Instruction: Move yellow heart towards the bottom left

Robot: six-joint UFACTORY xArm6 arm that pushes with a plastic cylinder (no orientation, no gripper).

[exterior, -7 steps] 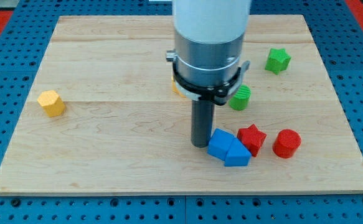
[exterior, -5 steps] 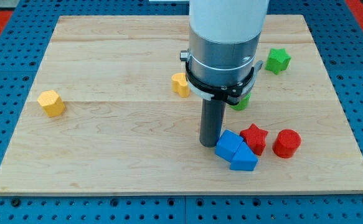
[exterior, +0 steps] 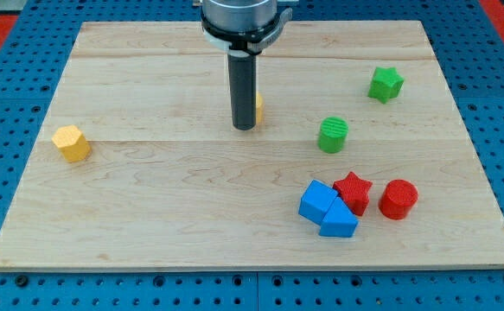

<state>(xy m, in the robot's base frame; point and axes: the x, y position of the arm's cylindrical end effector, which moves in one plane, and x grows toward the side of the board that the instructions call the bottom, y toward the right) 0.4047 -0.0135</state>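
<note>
- Camera view shows my tip [exterior: 245, 127] resting on the board [exterior: 148, 216], a little left of the board's middle and in its far half.
- No gripper on this arm, only the dark rod, so nothing opens, closes or is held; the rod stands upright, and its metal collar is cut off by the view's top edge.
- Yellow heart [exterior: 258, 107] sits right behind the rod, on its right side; only a thin yellow sliver shows, so its shape is hard to make out, and it looks to be touching the rod or very nearly so.
- Green cylinder [exterior: 332, 135] stands to the right of my tip, apart from it and slightly nearer.
- Green star [exterior: 385, 84] lies further right and farther back, close to the board's right edge.
- Blue cube [exterior: 318, 201] and blue wedge [exterior: 339, 222] lie in the near right part, pressed against each other.
- Red star [exterior: 352, 192] touches the blue pair on their right side.
- Red cylinder [exterior: 398, 199] stands just right of the red star, with a slight gap.
- Yellow block [exterior: 71, 142], roughly hexagonal, sits alone near the board's left edge, well apart from my tip.
</note>
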